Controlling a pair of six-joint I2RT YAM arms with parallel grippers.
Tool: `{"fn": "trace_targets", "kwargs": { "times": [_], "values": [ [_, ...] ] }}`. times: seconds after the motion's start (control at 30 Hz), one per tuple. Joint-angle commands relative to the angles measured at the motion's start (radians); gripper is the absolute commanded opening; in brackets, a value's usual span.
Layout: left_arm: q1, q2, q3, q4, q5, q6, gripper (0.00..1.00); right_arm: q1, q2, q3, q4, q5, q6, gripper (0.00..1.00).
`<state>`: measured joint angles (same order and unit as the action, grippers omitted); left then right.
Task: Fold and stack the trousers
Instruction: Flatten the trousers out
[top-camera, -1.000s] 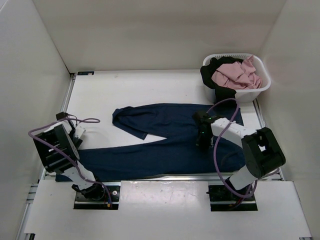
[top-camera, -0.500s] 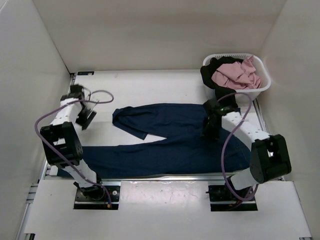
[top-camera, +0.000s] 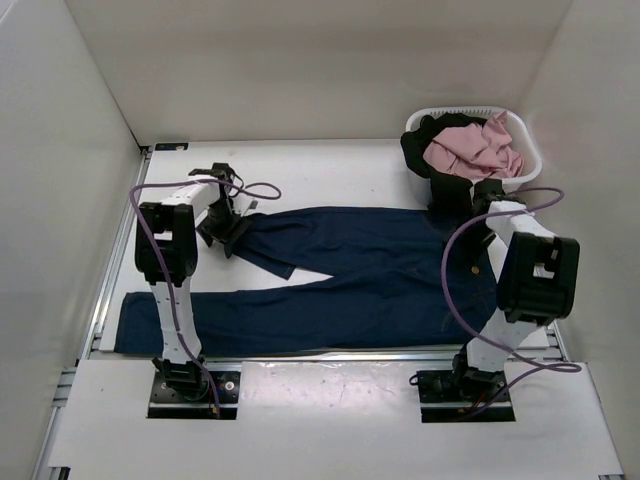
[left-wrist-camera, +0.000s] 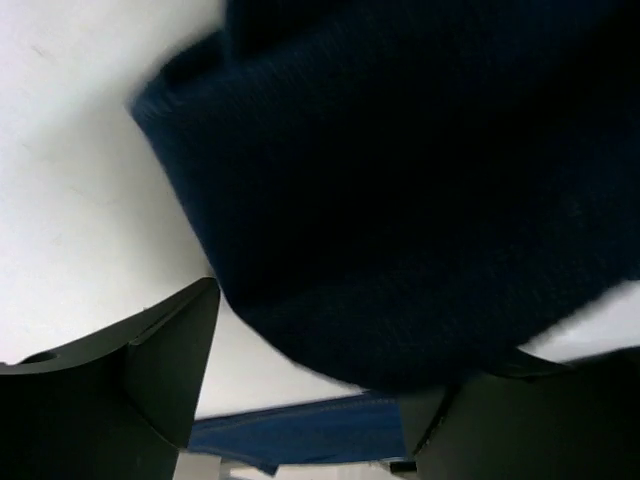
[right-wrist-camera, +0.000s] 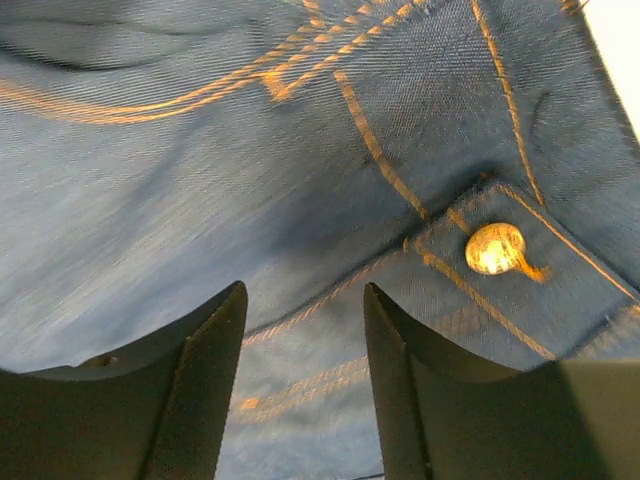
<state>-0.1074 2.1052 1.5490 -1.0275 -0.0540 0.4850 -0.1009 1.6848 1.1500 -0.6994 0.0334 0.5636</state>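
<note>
The left gripper (left-wrist-camera: 338, 328) has its jaws spread wide and released. The rounded fold of one trouser leg lies in front of them, reaching down into the gap and over the tip of the right-hand finger, but nothing is pinched. Whether the cloth touches that finger cannot be told. The right gripper (right-wrist-camera: 303, 300) hovers with its jaws partly apart and released. Right below them are the waistband, its orange stitching and a brass button (right-wrist-camera: 495, 247), and no denim is caught between the fingers. The trousers (top-camera: 370, 270) lie flat on the white counter (top-camera: 300, 175), their long axis running left to right. The waist points right, just beside the white basket (top-camera: 527, 176) that holds a black garment (top-camera: 420, 146) and a pink garment (top-camera: 470, 150). Both legs point left. The near leg stretches straight out almost to the left edge of the counter. The far leg stops shorter, its end doubled over where the left gripper sits.
</note>
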Motion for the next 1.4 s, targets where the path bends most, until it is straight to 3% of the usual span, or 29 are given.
{"fn": "trace_targets", "kwargs": {
  "times": [0.0,0.23,0.3,0.33,0.37,0.53,0.7,0.9,1.03,1.13,1.23,1.37],
  "values": [
    [0.008,0.013,0.060,0.033,0.074,-0.068,0.76,0.003,0.067,-0.018,0.063,-0.041,0.016,0.54],
    [-0.002,0.085,0.198,0.033,0.187,-0.102,0.49,-0.006,0.144,-0.093,0.060,-0.032,0.064,0.47],
    [-0.002,0.085,0.223,0.033,0.221,-0.102,0.35,-0.006,0.135,-0.108,0.069,-0.041,0.064,0.47],
    [-0.002,0.085,0.223,0.033,0.221,-0.102,0.17,-0.006,0.135,-0.108,0.069,-0.041,0.064,0.47],
    [-0.002,0.085,0.235,0.033,0.235,-0.102,0.14,-0.006,0.121,-0.121,0.069,-0.032,0.064,0.47],
    [-0.002,0.059,0.272,0.033,0.247,-0.091,0.14,-0.006,0.084,-0.150,0.069,-0.012,0.064,0.46],
    [0.077,-0.036,0.341,0.033,0.223,-0.049,0.14,-0.006,0.038,-0.188,0.069,-0.012,0.064,0.43],
    [0.028,-0.186,0.365,0.043,-0.041,0.126,0.14,0.038,0.001,-0.220,0.069,-0.003,0.064,0.42],
    [-0.101,-0.307,0.252,0.056,-0.298,0.306,0.14,0.047,-0.008,-0.249,0.060,-0.012,0.064,0.42],
    [-0.203,-0.402,0.068,0.056,-0.384,0.424,0.14,0.047,-0.017,-0.259,0.060,-0.021,0.064,0.42],
    [-0.308,-0.520,-0.175,0.024,-0.388,0.512,0.14,0.047,-0.065,-0.244,0.040,-0.044,0.021,0.47],
    [-0.382,-0.588,-0.494,-0.012,-0.377,0.512,0.14,0.047,-0.154,-0.136,-0.047,0.023,-0.025,0.58]
  ]
}}
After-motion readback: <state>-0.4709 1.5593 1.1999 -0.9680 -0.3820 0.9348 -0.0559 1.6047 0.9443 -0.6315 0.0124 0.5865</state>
